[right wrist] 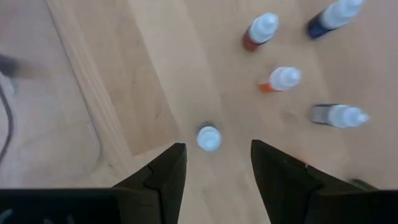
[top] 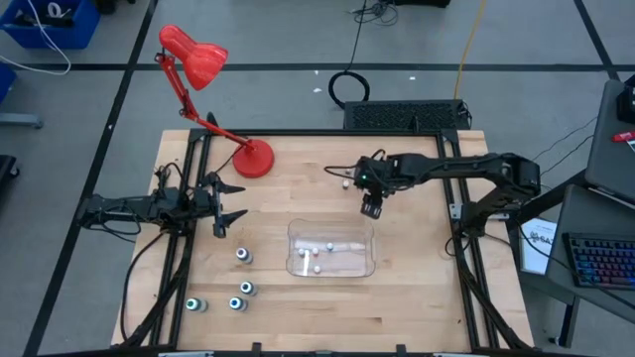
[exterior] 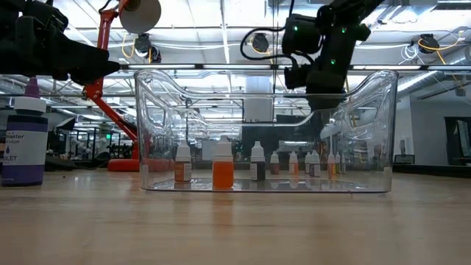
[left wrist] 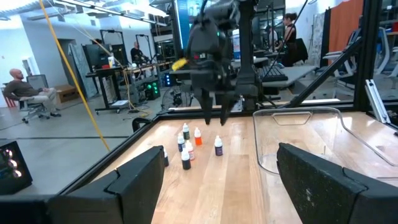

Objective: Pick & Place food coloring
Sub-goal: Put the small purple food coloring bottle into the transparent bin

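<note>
Several tiny food coloring bottles stand on their bases on the wood at the far middle; in the left wrist view they sit just below my right gripper. My right gripper hangs over the table between this group and the clear tray, pointing steeply down, open and with nothing in it. In the right wrist view one white-capped bottle stands upright just beyond the fingertips, apart from them. More small bottles stand in the tray. My left gripper waits open at the left.
Larger blue-topped bottles stand on the wood left of the tray. A red desk lamp stands at the far left. Black frame rails run along the table's sides. People sit and stand in the room beyond.
</note>
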Controlling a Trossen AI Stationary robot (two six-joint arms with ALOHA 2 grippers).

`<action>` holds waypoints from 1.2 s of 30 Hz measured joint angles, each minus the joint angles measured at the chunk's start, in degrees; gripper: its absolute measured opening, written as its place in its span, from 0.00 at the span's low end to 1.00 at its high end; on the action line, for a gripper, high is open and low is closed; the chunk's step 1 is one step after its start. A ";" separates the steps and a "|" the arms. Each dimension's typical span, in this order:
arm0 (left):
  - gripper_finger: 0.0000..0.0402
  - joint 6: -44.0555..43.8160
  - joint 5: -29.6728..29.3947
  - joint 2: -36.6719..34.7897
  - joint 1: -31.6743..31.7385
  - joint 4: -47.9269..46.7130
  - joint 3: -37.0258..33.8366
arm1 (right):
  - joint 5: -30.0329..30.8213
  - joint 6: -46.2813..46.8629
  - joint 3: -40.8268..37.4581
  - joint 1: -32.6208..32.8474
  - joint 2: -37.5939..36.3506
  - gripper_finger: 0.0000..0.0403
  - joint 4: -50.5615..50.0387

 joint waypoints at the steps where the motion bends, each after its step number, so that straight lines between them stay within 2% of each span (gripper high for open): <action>1: 0.76 0.00 0.00 -0.01 -0.02 0.00 0.00 | -0.21 -0.06 -0.82 -0.04 -0.02 0.42 0.90; 17: 0.76 0.00 0.00 0.00 -0.01 -0.01 -0.01 | -0.25 0.83 -6.62 -0.02 -0.07 0.43 9.29; 21: 0.76 0.00 0.00 -0.01 -0.01 0.00 0.00 | -2.52 0.78 -7.88 -0.02 -0.07 0.43 11.66; 36: 0.76 0.00 0.00 0.00 0.00 -0.02 0.00 | -2.82 -0.48 -8.60 -0.25 -0.04 0.42 12.46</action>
